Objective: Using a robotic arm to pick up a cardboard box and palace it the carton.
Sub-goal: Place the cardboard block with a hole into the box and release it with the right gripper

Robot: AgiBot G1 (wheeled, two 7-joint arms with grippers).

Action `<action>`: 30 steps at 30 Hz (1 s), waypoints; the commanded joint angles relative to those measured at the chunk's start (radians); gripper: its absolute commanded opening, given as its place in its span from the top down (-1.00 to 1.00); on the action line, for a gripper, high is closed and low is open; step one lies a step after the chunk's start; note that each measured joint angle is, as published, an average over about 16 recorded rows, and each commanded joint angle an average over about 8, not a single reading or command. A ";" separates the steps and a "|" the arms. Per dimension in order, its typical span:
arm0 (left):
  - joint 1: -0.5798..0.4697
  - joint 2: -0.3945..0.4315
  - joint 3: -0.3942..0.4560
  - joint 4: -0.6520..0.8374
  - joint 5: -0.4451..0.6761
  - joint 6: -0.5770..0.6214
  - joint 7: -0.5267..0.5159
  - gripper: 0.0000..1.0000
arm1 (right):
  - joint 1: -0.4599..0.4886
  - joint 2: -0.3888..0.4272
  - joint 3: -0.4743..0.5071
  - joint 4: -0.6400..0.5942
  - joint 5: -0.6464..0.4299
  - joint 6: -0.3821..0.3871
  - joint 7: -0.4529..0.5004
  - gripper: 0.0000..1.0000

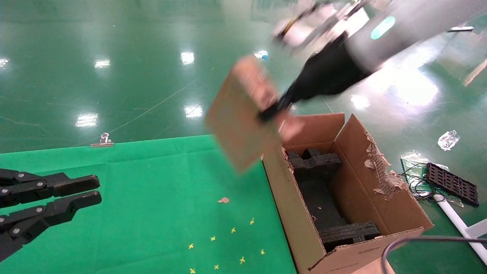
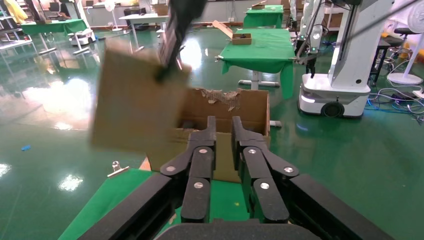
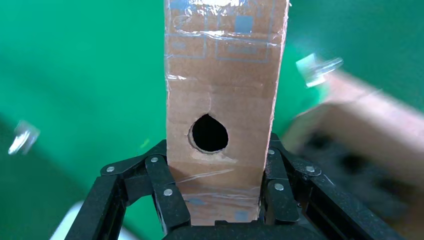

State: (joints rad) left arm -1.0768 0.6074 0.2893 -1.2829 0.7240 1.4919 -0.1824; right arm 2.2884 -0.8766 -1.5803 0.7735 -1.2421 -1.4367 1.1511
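Note:
My right gripper, on the white arm, is shut on the slim brown cardboard box and holds it tilted in the air, above the carton's far left corner. In the right wrist view the fingers clamp both sides of the taped box, just below its round hole. The large carton stands open at the table's right edge, with black foam inserts inside. The left wrist view shows the box before the carton. My left gripper is parked at the left, empty, its fingers a narrow gap apart.
A green cloth covers the table, with a cardboard scrap and small yellow marks on it. A metal clip sits at its far edge. A black tray, cables and plastic bags lie on the floor to the right.

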 commanded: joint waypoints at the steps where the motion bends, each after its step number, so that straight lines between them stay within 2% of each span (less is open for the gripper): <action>1: 0.000 0.000 0.000 0.000 0.000 0.000 0.000 1.00 | 0.050 0.039 0.021 -0.026 -0.004 0.011 -0.033 1.00; 6: 0.000 0.000 0.000 0.000 0.000 0.000 0.000 1.00 | 0.105 0.094 0.007 -0.123 -0.068 0.009 -0.071 1.00; 11: 0.000 0.000 0.001 0.000 -0.001 0.000 0.000 1.00 | 0.110 0.122 -0.029 -0.208 -0.132 -0.009 -0.087 1.00; 12: 0.000 0.000 0.001 0.000 -0.001 0.000 0.000 0.91 | 0.104 0.125 -0.036 -0.224 -0.142 -0.012 -0.088 1.00; 19: 0.000 -0.001 0.001 0.000 -0.001 -0.001 0.001 -0.84 | 0.011 0.127 -0.079 -0.330 -0.179 -0.018 -0.083 1.00; 20: 0.000 -0.001 0.001 0.000 -0.001 -0.001 0.001 -1.00 | -0.006 0.124 -0.084 -0.345 -0.181 -0.017 -0.082 1.00; 30: 0.000 -0.001 0.002 0.000 -0.001 -0.001 0.001 -1.00 | -0.150 0.067 -0.116 -0.486 -0.198 0.008 -0.097 1.00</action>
State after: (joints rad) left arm -1.0772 0.6066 0.2913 -1.2829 0.7226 1.4910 -0.1814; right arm 2.1411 -0.8093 -1.6926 0.2918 -1.4364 -1.4276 1.0523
